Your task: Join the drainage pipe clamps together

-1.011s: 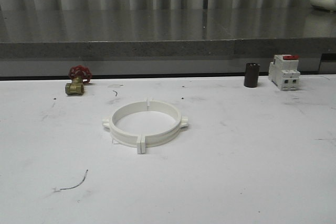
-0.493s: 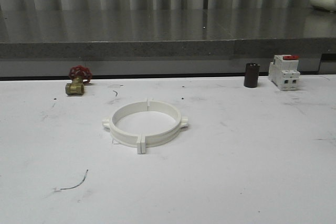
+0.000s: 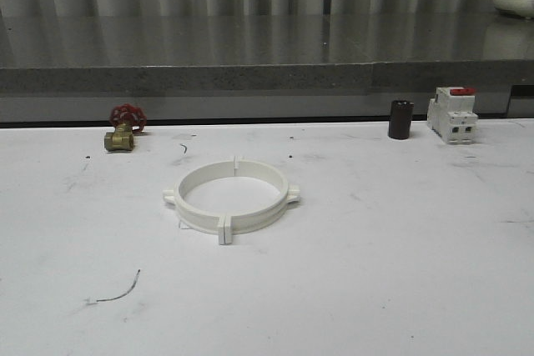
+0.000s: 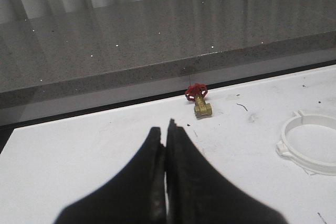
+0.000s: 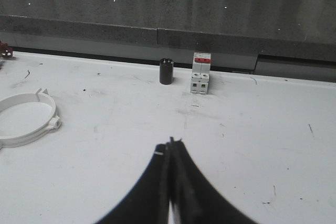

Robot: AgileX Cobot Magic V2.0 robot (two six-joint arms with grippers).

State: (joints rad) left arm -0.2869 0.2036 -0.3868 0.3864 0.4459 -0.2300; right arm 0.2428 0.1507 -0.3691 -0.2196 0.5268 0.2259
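The two white drainage pipe clamps lie on the white table as one closed ring, end tabs meeting at the near and far sides and a lug on each flank. Part of that ring appears in the left wrist view, off to one side of my left gripper, which is shut with nothing in it. The ring also lies well aside of my right gripper, shut and empty, above bare table.
A brass valve with a red handwheel sits at the back left. A black cylinder and a white breaker with a red top stand at the back right. A grey ledge borders the table's far edge. A thin dark scratch marks the tabletop front left.
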